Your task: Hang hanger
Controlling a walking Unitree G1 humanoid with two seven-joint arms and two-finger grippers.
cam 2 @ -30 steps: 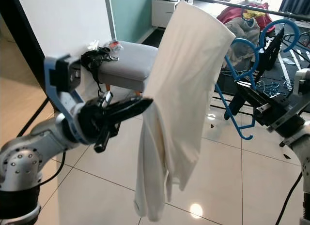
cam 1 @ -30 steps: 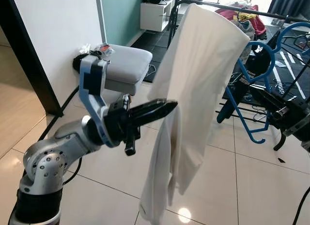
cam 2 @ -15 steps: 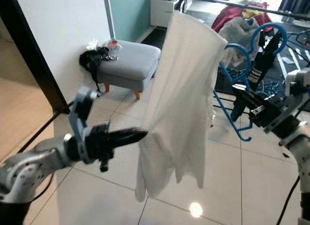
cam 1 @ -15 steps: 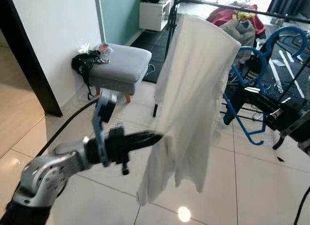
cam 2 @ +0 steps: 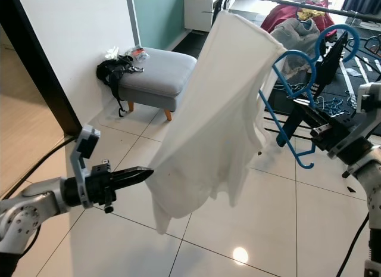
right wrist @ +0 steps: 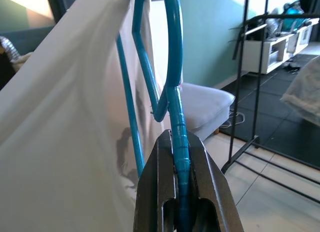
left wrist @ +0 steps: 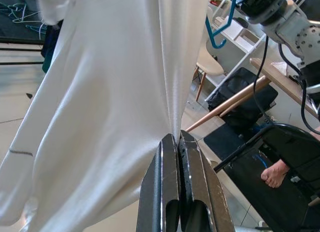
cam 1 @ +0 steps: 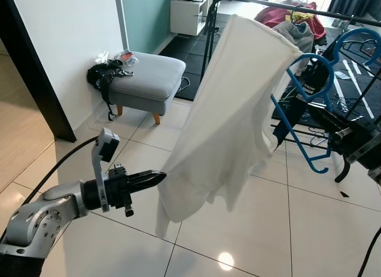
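Observation:
A white garment hangs over a blue plastic hanger in the middle of the scene. My right gripper is shut on the hanger's blue stem and holds it up at the right. The hook rises behind it. My left gripper is low at the left, shut on the garment's lower edge. The cloth is drawn out slantwise toward it, clear of the tiled floor.
A black clothes rail crosses the back, with piled clothes beyond. A grey footstool with a black bag stands by the white wall, beside a dark door frame. A person's bare foot rests on a dark mat.
My left arm has dropped and drawn back to the left, keeping hold of the garment and pulling its hem out sideways. The right gripper still holds the hanger in about the same place.

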